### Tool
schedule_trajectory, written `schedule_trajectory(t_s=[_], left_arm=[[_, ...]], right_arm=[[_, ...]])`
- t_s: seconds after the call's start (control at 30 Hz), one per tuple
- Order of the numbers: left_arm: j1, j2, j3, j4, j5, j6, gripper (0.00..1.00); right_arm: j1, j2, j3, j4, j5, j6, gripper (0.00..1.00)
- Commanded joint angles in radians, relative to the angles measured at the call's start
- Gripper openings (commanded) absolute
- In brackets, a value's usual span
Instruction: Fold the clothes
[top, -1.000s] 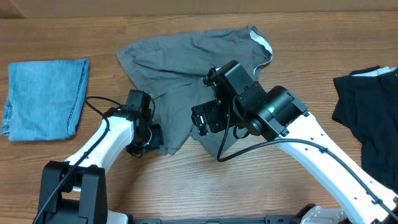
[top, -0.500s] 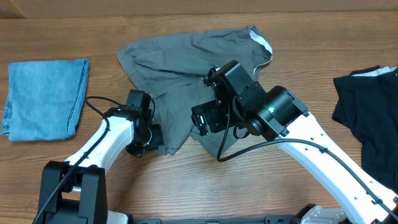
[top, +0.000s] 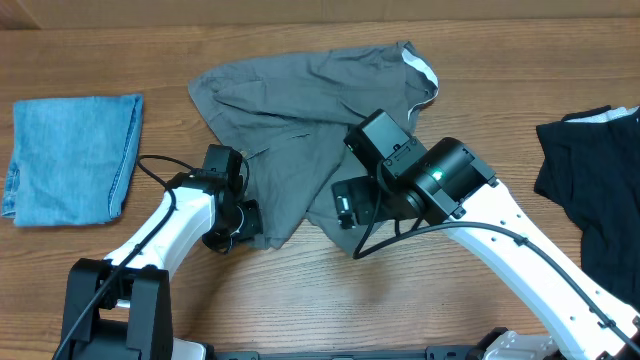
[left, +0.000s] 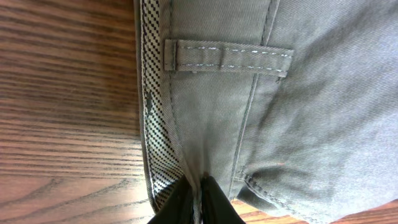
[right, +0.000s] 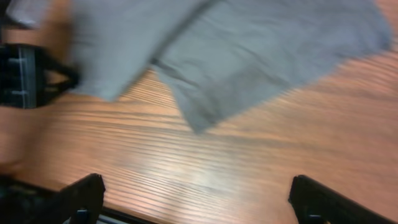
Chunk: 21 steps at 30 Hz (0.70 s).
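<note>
The right end effector, released and empty, has drawn back from over the grey garment to its near corner, while the left end effector stays clenched on its waistband edge; the garment lies rumpled on the surface, folding judged barely begun.

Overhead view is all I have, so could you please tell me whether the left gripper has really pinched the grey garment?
Observer: Yes, the left gripper is shut on the grey garment, at its checked-lined edge.
Operator: Any landmark nearby?
Observer: A belt loop lies just beyond its grip.
Operator: And the right gripper?
Observer: The right gripper is open and empty over bare table, with the garment's corner ahead of it.
</note>
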Motion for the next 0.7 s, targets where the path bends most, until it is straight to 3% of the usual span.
schedule_trajectory(t_s=[0.0,0.03,0.1,0.2,0.27,0.43,0.67], left_arm=[[-0.006,-0.002,-0.011,-0.002,-0.010,-0.002,0.09],[-0.006,-0.002,-0.011,-0.001,-0.011,-0.002,0.10],[-0.006,-0.002,-0.011,0.001,-0.011,-0.002,0.12],[-0.006,-0.002,-0.011,-0.009,-0.018,0.003,0.04],[-0.006,-0.002,-0.012,-0.014,-0.021,0.016,0.04],[-0.006,-0.002,-0.017,-0.011,-0.021,0.020,0.05],[-0.006,-0.002,-0.017,-0.010,-0.022,0.021,0.07]], right_arm=[[-0.008,-0.001,0.000,-0.043,0.077,0.165,0.68],[-0.008,-0.001,0.000,-0.063,0.074,0.197,0.60],[-0.008,-0.001,-0.003,-0.101,0.075,0.249,0.55],[-0.008,-0.001,-0.020,-0.159,0.107,0.317,0.41],[-0.009,-0.002,-0.050,-0.173,0.127,0.386,0.04],[-0.008,-0.002,-0.185,-0.084,0.074,0.504,0.04],[-0.008,-0.002,-0.453,0.248,-0.142,0.506,0.04]])
